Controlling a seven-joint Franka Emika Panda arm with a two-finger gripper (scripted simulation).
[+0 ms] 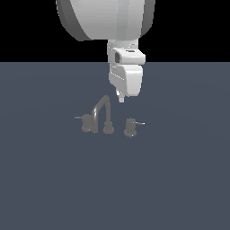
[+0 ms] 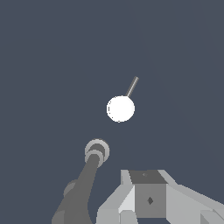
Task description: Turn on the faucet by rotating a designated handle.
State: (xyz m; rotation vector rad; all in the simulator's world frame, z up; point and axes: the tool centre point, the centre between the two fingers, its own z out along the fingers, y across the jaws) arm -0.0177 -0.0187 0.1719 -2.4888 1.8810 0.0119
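The faucet is a small grey set with a tall bent spout on a round base. The handle is the stepped knob on the exterior view's right, with a thin pale-tipped lever pin pointing right. A duller knob stands on the left. My gripper hangs above and behind the handle, touching nothing, with its fingers together and empty. In the wrist view the handle is a bright round disc with its pin, apart from the gripper. The spout and its base lie beside it.
The faucet set stands on a flat dark blue-grey surface. The arm's large white links fill the upper middle of the exterior view. The second knob is mostly hidden behind the spout in the wrist view.
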